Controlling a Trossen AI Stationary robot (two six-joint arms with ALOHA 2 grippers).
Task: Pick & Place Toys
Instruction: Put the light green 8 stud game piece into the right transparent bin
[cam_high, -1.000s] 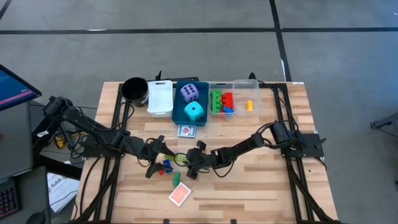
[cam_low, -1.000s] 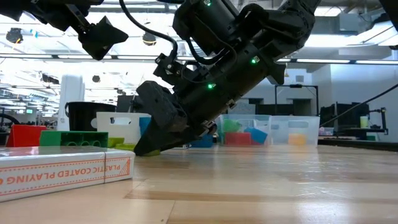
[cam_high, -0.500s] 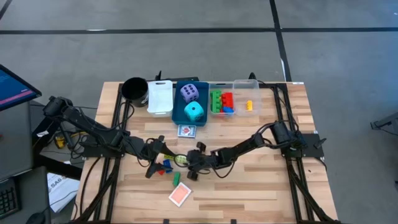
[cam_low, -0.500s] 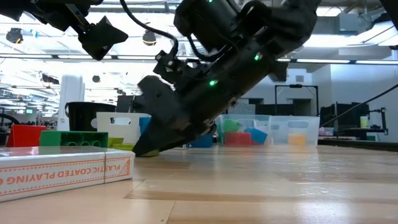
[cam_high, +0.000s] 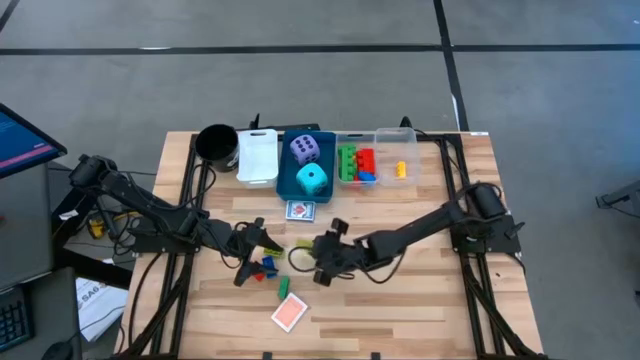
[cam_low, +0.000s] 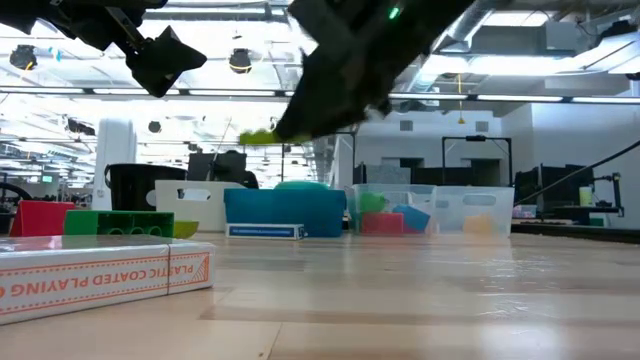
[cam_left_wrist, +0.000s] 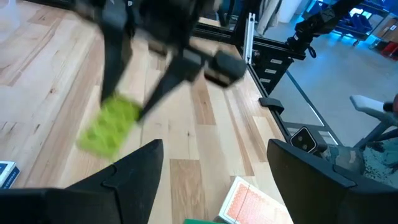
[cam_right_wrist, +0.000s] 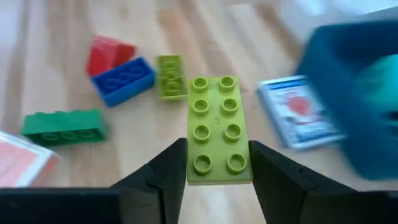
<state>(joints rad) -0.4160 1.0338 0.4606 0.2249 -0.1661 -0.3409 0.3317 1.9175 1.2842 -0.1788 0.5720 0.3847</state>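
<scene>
Right gripper (cam_right_wrist: 214, 163) grips a lime green brick (cam_right_wrist: 217, 129), lifted clear of my desk (cam_high: 420, 300); left gripper (cam_left_wrist: 214, 158) hangs open near the loose bricks (cam_right_wrist: 118, 78).

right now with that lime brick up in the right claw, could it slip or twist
Probably stiff: the lime brick looks like moulded hard plastic. It may pivot, since the right claw pinches only one end. Smooth sides suggest it could slip.

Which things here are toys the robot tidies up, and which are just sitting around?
Toys: lime brick in the right gripper, red brick, blue brick, green brick, purple die, cyan die, card boxes.

Just there: black cup, white bin, blue bin, clear bin.
</scene>
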